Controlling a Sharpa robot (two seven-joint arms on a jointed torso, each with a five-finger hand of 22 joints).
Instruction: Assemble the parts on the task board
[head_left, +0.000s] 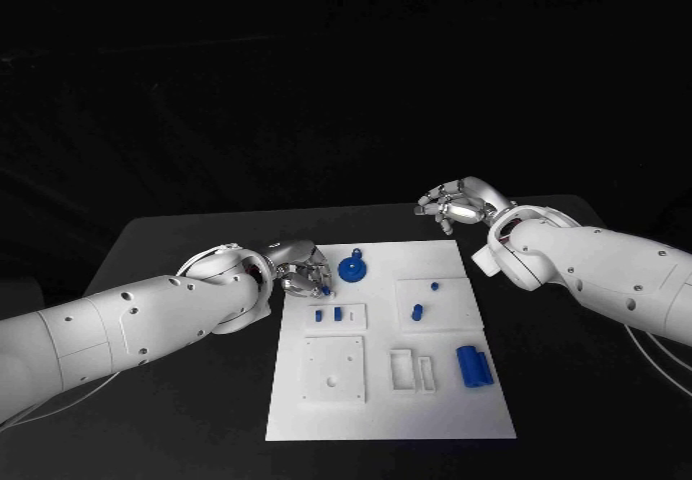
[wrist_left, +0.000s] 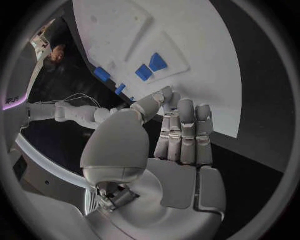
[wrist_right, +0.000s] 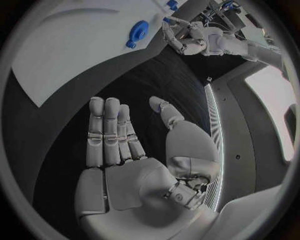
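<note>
The white task board (head_left: 389, 410) lies in the middle of the black table. On it are a round blue disc part (head_left: 353, 268), two small blue parts (head_left: 327, 315) in a raised tile, two blue pegs (head_left: 424, 300) and a bigger blue cylinder (head_left: 473, 366). My left hand (head_left: 299, 270) hovers at the board's far left edge, beside the disc. Its thumb meets a fingertip (wrist_left: 167, 95), and a small blue part (head_left: 320, 291) shows pinched there. My right hand (head_left: 459, 206) hangs past the board's far right corner, part open, fingers (wrist_right: 109, 130) together and gently curled, thumb apart, holding nothing.
A square white plate with holes (head_left: 335, 368) and a slotted white holder (head_left: 414, 370) sit in the board's near half. Bare black table (head_left: 173, 250) runs along both sides of the board. The disc (wrist_right: 137, 32) and my left hand (wrist_right: 187, 40) appear in the right wrist view.
</note>
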